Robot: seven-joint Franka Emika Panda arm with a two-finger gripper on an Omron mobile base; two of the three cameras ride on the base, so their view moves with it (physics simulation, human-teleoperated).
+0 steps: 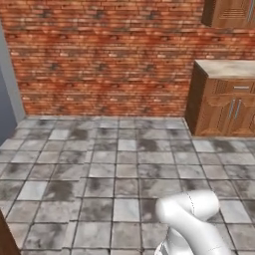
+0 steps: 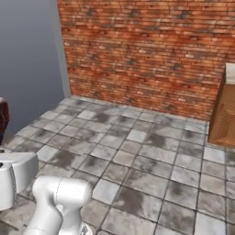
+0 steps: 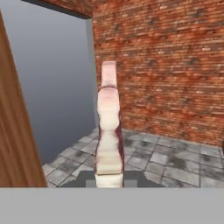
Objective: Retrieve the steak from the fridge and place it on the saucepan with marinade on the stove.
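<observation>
While the base faces a long red brick wall (image 1: 109, 55) that spans the far side of the room, a floor of mottled grey stone tiles (image 1: 114, 174) stretches from the wall toward the near edge of both base views. A plain grey wall (image 2: 27, 69) stands at the left and meets the brick at a pale grey corner post (image 2: 62, 50); the hand view shows the same grey surface (image 3: 57, 87) to the left of the brick. At the far right, a brown wooden base cabinet with a pale beige countertop (image 1: 224, 99) stands against the brick wall, and a brown wooden upper cabinet (image 1: 231, 12) hangs above it. A brown wooden panel (image 3: 13, 131) runs up the left edge of the hand view, close to the camera. The white robot arm (image 1: 191, 219) rises at the near right in the left base view and at the near left in the right base view.

The two-finger gripper (image 3: 109, 183) is closed tight on the steak (image 3: 108, 131), a pale pink slab of raw meat with dark red edges, seen edge-on and standing upright from between the fingertips, in the air above the tiled floor.
</observation>
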